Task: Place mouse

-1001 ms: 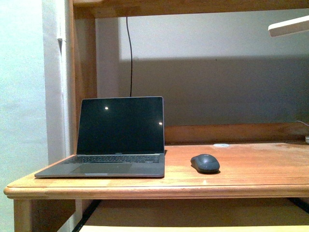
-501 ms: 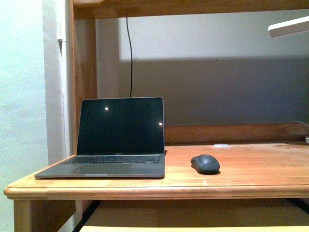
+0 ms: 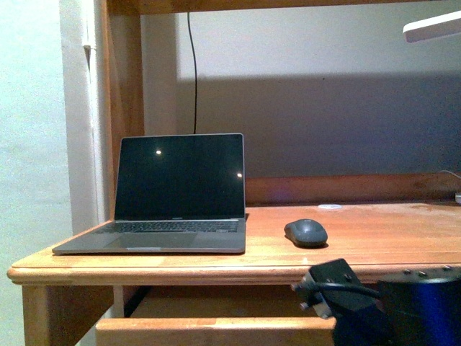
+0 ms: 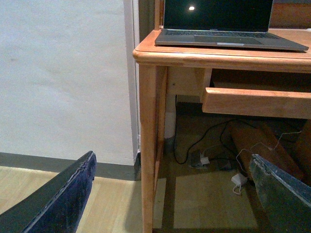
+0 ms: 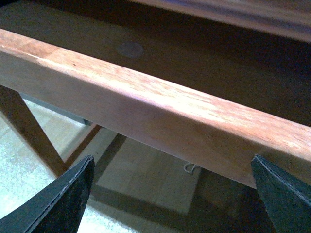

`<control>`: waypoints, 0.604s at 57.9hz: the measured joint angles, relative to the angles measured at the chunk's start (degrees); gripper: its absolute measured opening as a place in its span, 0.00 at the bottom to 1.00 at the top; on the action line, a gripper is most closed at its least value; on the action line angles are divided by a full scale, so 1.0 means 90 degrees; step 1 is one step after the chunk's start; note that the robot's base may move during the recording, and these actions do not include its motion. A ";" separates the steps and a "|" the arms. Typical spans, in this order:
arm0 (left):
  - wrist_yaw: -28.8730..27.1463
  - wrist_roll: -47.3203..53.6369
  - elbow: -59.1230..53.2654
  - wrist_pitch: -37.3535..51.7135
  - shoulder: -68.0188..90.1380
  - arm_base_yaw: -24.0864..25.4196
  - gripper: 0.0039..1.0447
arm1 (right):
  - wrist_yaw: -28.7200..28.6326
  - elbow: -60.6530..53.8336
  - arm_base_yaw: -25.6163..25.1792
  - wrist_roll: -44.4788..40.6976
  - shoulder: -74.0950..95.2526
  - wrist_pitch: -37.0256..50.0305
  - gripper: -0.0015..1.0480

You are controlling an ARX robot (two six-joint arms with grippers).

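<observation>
The mouse (image 3: pixel 305 232) is a small dark grey oval lying on the wooden desk (image 3: pixel 216 272), to the right of the open laptop (image 3: pixel 173 194). No gripper touches it. My right arm (image 3: pixel 349 297) shows below the desk's front edge, under and a little right of the mouse. My right gripper (image 5: pixel 170 199) is open and empty, just below a wooden rail (image 5: pixel 146 111). My left gripper (image 4: pixel 170 204) is open and empty, low beside the desk's left leg (image 4: pixel 148 145). The mouse is out of view in both wrist views.
A small flat white disc (image 3: pixel 330 207) lies behind the mouse. A pull-out shelf (image 3: pixel 216 331) sits under the desk top. A black cable (image 3: pixel 194 72) hangs behind the laptop. A white lamp head (image 3: pixel 432 29) shows at the upper right. Cables and plugs (image 4: pixel 214 160) lie on the floor.
My right arm has come into view at the lower right, below the desk edge. The view has shifted and the pull-out shelf is now further in. The mouse and laptop have not moved.
</observation>
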 joint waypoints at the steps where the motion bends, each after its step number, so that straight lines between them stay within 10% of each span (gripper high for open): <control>1: 0.0000 0.0000 0.0000 0.0000 0.0000 0.0000 0.93 | 0.0036 0.0107 0.0015 0.0010 0.0053 -0.0041 0.93; 35: 0.0000 0.0000 0.0000 0.0000 0.0000 0.0000 0.93 | -0.0427 -0.0573 -0.0070 0.0321 -0.0690 0.0022 0.93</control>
